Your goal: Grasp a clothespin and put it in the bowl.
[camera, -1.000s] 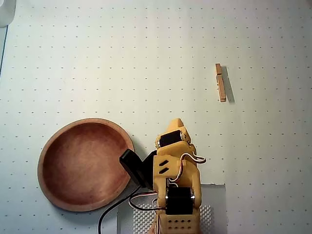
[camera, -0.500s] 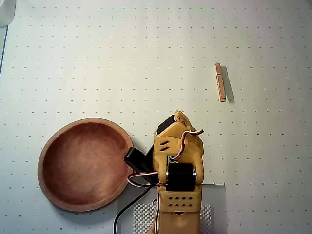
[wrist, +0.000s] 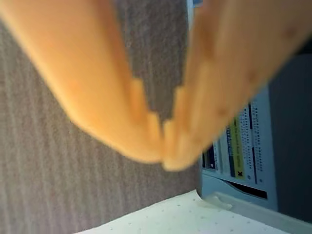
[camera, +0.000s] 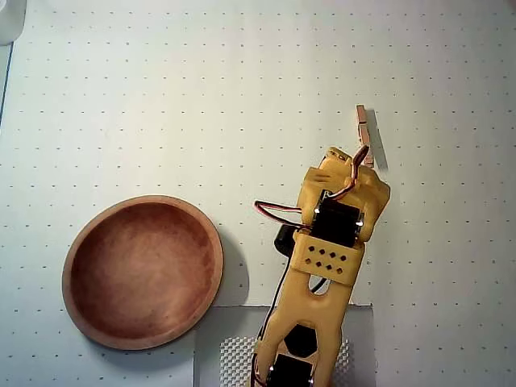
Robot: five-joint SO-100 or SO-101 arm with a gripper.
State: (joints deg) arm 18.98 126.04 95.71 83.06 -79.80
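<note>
In the overhead view the light-tan clothespin [camera: 362, 122] lies lengthwise on the dotted mat at the upper right. Its near end is covered by the head of the yellow arm [camera: 334, 218], which reaches up from the bottom edge. The fingertips are hidden under the arm there. In the wrist view my gripper [wrist: 164, 155] fills the frame, blurred, with its two orange fingers meeting at the tips and nothing between them; no clothespin shows in this view. The reddish-brown wooden bowl [camera: 211, 234] sits empty at the lower left, well apart from the arm.
A grey perforated base plate [camera: 361, 343] lies under the arm at the bottom edge. A white object [camera: 10, 20] sits in the top-left corner. Beyond the mat's far edge the wrist view shows a grey ribbed surface and a box with a printed label [wrist: 236, 151].
The arm has swung right, away from the bowl, and stretched out toward the clothespin. Its head now overlaps the pin's near end. Bowl and clothespin have not moved.
</note>
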